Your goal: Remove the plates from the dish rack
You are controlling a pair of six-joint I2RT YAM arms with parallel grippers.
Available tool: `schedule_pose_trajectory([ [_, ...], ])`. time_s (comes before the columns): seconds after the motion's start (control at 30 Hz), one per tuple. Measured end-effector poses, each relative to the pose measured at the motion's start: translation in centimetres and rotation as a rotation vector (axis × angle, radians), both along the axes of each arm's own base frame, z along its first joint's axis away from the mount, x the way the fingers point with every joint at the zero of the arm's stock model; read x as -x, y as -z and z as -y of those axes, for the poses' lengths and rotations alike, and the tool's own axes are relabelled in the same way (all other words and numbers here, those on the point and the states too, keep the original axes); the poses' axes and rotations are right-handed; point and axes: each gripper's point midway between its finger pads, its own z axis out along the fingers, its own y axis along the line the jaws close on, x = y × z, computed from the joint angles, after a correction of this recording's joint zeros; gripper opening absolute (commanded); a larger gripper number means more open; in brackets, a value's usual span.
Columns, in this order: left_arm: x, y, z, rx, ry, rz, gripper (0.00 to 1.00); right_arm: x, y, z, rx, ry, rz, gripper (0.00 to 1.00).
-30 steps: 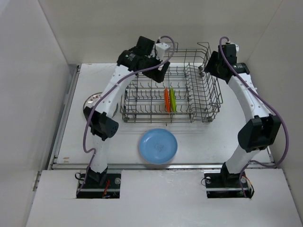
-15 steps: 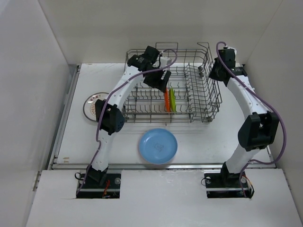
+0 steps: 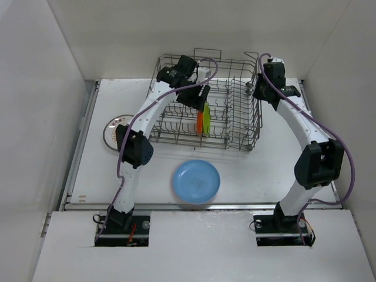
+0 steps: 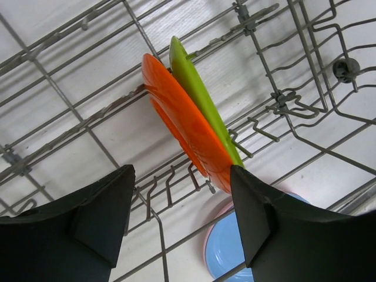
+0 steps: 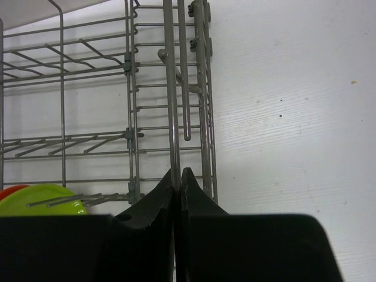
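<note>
The grey wire dish rack [image 3: 235, 126] stands at the back of the table. Inside it an orange plate [image 3: 200, 122] and a lime green plate [image 3: 207, 116] stand upright side by side. My left gripper [image 3: 202, 98] hangs open just above them; in the left wrist view its fingers [image 4: 264, 217] straddle the orange plate [image 4: 182, 117], with the green plate [image 4: 200, 94] behind it. My right gripper [image 3: 256, 89] is shut on an upright wire [image 5: 174, 106] of the rack's right wall, fingertips [image 5: 178, 173] pinched together on it. A blue plate [image 3: 196, 181] lies flat on the table in front of the rack.
A white plate with an orange pattern [image 3: 110, 130] lies at the left, partly behind the left arm. A pink rim [image 4: 212, 232] shows under the blue plate [image 4: 232, 255]. White walls stand close on the left, right and back.
My right gripper has shut on the rack's right wall, and that side of the rack has shifted left. The left gripper has come down closer over the orange and green plates.
</note>
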Motion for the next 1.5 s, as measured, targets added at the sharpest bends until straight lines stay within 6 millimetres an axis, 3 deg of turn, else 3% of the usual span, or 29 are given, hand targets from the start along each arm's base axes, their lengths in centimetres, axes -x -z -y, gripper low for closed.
schedule_pose_trajectory([
  [0.3, -0.1, -1.1, -0.8, -0.063, -0.028, 0.068, 0.63, 0.1, -0.1, 0.1, 0.015, -0.008, 0.003, 0.00],
  [0.5, 0.4, -1.2, -0.2, -0.100, -0.015, 0.093, 0.52, 0.3, -0.2, 0.1, 0.019, -0.013, 0.007, 0.00],
  [0.73, 0.5, -0.9, -0.9, -0.137, -0.030, 0.089, 0.38, 0.4, -0.2, 0.0, 0.015, -0.017, 0.012, 0.00],
  [1.23, 0.9, 0.2, -0.5, -0.124, -0.024, 0.041, 0.41, 0.6, -0.2, 0.0, 0.012, -0.019, 0.019, 0.00],
  [1.5, 0.8, 0.9, -0.4, -0.135, -0.030, 0.031, 0.35, 0.7, -0.2, 0.0, 0.010, -0.019, 0.018, 0.00],
])
